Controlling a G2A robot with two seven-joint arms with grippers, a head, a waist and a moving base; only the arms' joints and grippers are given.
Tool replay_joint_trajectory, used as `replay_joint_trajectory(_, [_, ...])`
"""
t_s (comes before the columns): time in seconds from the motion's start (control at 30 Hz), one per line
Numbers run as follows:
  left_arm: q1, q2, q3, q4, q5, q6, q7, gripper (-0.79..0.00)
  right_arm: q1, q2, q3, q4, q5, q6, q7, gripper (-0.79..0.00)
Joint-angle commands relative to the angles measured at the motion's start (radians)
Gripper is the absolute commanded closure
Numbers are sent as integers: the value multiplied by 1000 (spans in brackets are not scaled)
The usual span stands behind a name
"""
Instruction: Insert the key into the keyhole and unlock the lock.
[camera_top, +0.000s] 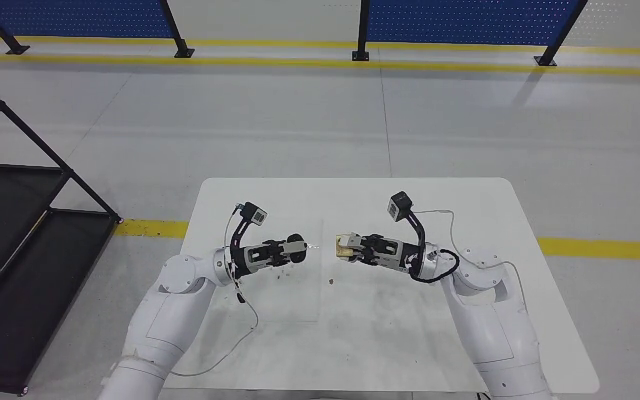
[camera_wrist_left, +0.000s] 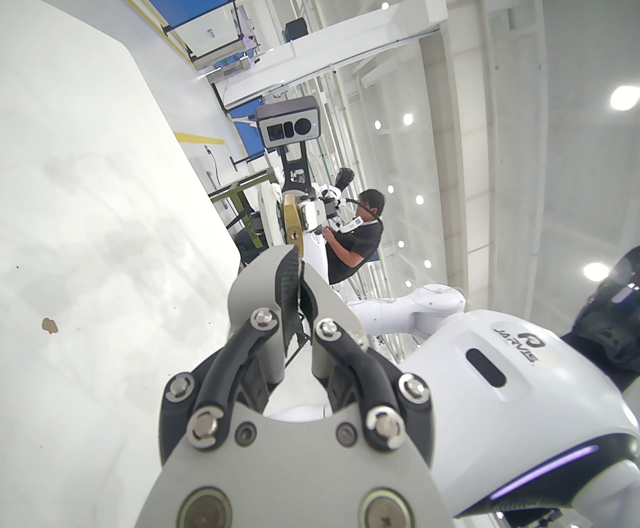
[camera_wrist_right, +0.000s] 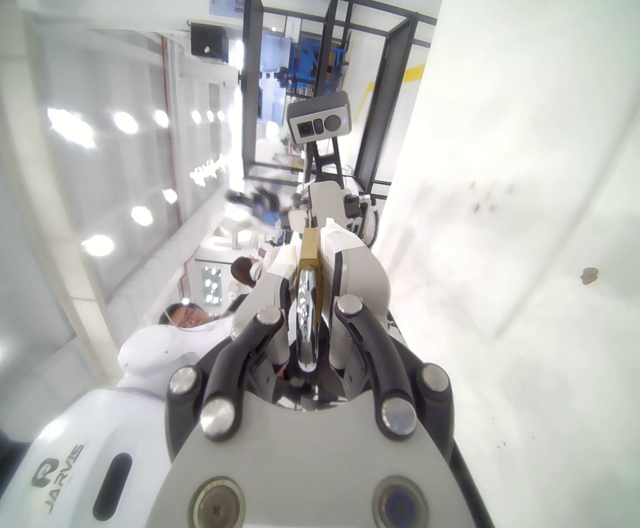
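Above the middle of the white table (camera_top: 400, 330), the two grippers face each other a short gap apart. My left gripper (camera_top: 299, 246) is shut on a small key (camera_top: 314, 245), whose thin blade points toward the lock. In the left wrist view its pads (camera_wrist_left: 288, 280) are pressed together and hide the key. Just beyond them is the brass padlock (camera_wrist_left: 291, 225), its keyhole (camera_wrist_left: 295, 233) facing me. My right gripper (camera_top: 353, 247) is shut on the padlock (camera_top: 344, 247). The right wrist view has the brass body (camera_wrist_right: 309, 255) between the fingers and the chrome shackle (camera_wrist_right: 305, 320) toward the palm.
A small brown crumb (camera_top: 330, 282) lies on the table below the grippers, also the crumb (camera_wrist_left: 49, 325) and the crumb (camera_wrist_right: 589, 274) in the wrist views. A black rack (camera_top: 40, 250) stands off the table's left. Cables trail from both wrists.
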Motion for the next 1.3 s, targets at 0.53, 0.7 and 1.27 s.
replay_joint_trajectory(0.53, [35,-19,88,-27,11,-39,195,0,0,0,0,0,0,0,0,0])
replay_joint_trajectory(0.7, [32,-19,102,-35,20,-36,205,0,0,0,0,0,0,0,0,0])
replay_joint_trajectory(1.27, [32,-12,115,-59,38,-32,214,0,0,0,0,0,0,0,0,0])
